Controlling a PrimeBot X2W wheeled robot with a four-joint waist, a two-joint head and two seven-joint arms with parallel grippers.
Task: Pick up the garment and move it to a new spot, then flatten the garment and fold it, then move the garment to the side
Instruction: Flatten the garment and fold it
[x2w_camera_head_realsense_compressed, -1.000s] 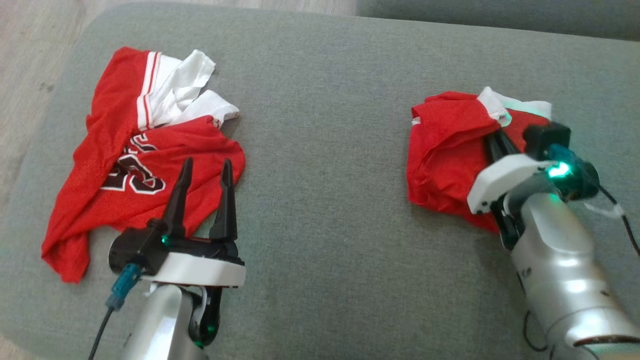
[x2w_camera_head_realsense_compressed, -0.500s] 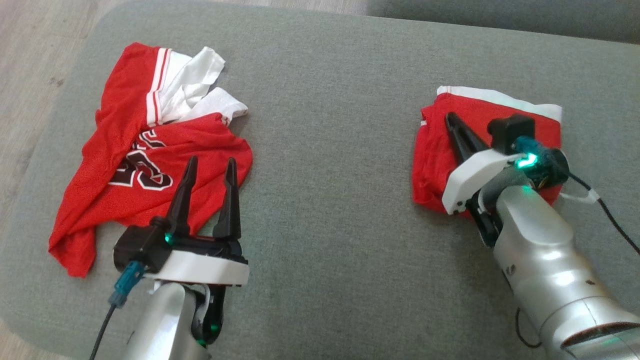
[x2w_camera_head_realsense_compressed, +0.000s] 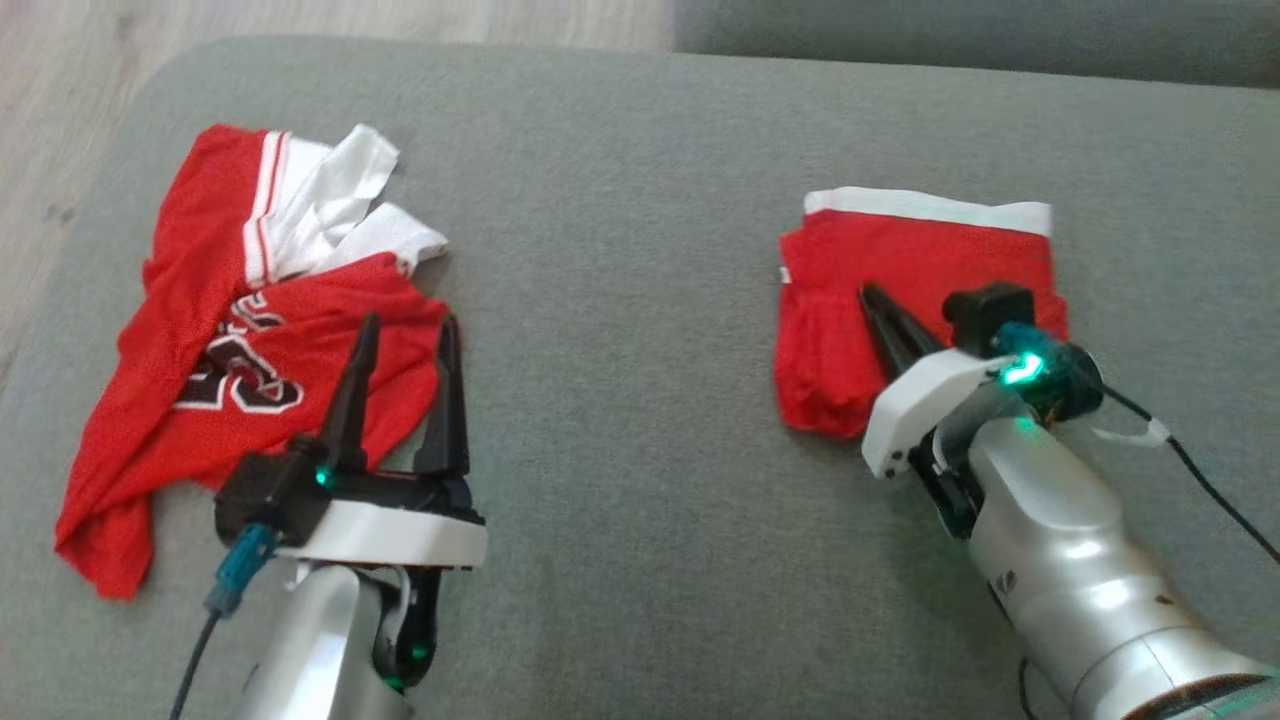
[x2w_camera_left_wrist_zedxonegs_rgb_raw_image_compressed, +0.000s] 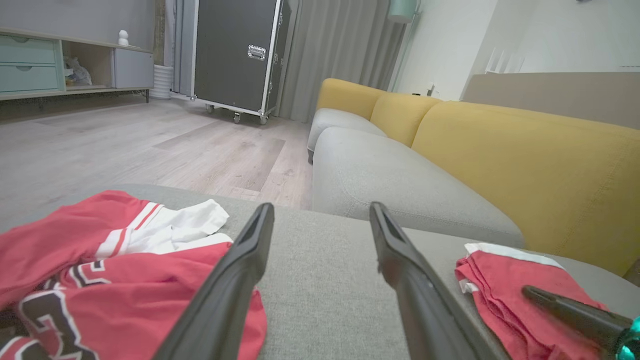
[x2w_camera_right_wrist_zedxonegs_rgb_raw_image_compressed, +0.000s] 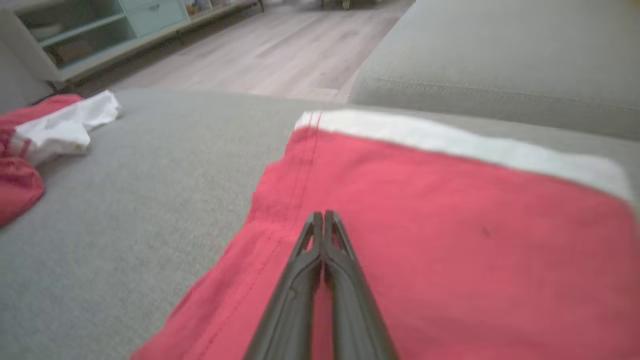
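Head view: folded red garment (x2w_camera_head_realsense_compressed: 930, 260) on grey cushion (x2w_camera_head_realsense_compressed: 620, 300), closed right pincer (x2w_camera_head_realsense_compressed: 867, 292) over it.

A grey fabric ottoman (x2w_camera_head_realsense_compressed: 640, 150) with rounded corners takes up most of the head view, with pale wood-plank floor (x2w_camera_head_realsense_compressed: 90, 90) beyond its far left corner. In the left wrist view, a sofa stands just past the ottoman's far edge, with mustard-yellow backrests (x2w_camera_left_wrist_zedxonegs_rgb_raw_image_compressed: 525, 165) and grey seat cushions (x2w_camera_left_wrist_zedxonegs_rgb_raw_image_compressed: 390, 180). Further back, a black flight case (x2w_camera_left_wrist_zedxonegs_rgb_raw_image_compressed: 235, 55) with silver edging and a metal latch stands on castors (x2w_camera_left_wrist_zedxonegs_rgb_raw_image_compressed: 236, 118) in front of grey curtains (x2w_camera_left_wrist_zedxonegs_rgb_raw_image_compressed: 340, 50). Beside the case is a white ribbed cylinder (x2w_camera_left_wrist_zedxonegs_rgb_raw_image_compressed: 161, 82), a plant pot. At far left is a low cabinet (x2w_camera_left_wrist_zedxonegs_rgb_raw_image_compressed: 75, 70) with 2 mint-green drawers (x2w_camera_left_wrist_zedxonegs_rgb_raw_image_compressed: 27, 64), and a small white ornament (x2w_camera_left_wrist_zedxonegs_rgb_raw_image_compressed: 122, 37) sits on top of it.
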